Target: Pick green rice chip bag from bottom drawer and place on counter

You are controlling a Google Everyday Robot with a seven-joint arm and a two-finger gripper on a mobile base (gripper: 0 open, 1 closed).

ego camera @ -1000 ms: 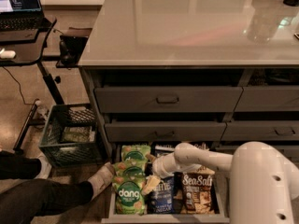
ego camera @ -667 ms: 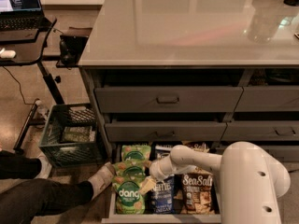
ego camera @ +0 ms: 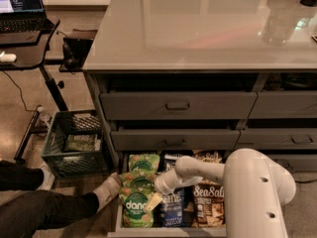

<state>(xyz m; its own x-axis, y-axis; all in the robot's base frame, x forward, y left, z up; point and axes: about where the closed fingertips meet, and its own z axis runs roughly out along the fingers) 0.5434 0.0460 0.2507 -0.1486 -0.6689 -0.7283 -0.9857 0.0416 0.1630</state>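
Note:
The bottom drawer (ego camera: 118,221) stands pulled open at the foot of the cabinet. At its left lie three green rice chip bags; the front one (ego camera: 133,208) shows white "dang" lettering, with two more (ego camera: 143,163) behind it. My gripper (ego camera: 153,201) reaches down from the white arm (ego camera: 198,171) and sits at the right edge of the front green bag, touching or just over it. The glossy pale-grey counter (ego camera: 198,24) spreads above the drawers.
Dark blue Kettle bags (ego camera: 172,209) and a Sea Salt bag (ego camera: 208,205) fill the rest of the drawer. Two shut grey drawers (ego camera: 177,105) are above. A green crate (ego camera: 74,143) and a person's leg and shoe (ego camera: 106,187) lie left of the drawer. A black desk with a laptop (ego camera: 22,4) stands at far left.
My arm has swung left and down across the drawer, bringing the gripper from over the Kettle bags to the right edge of the front green bag.

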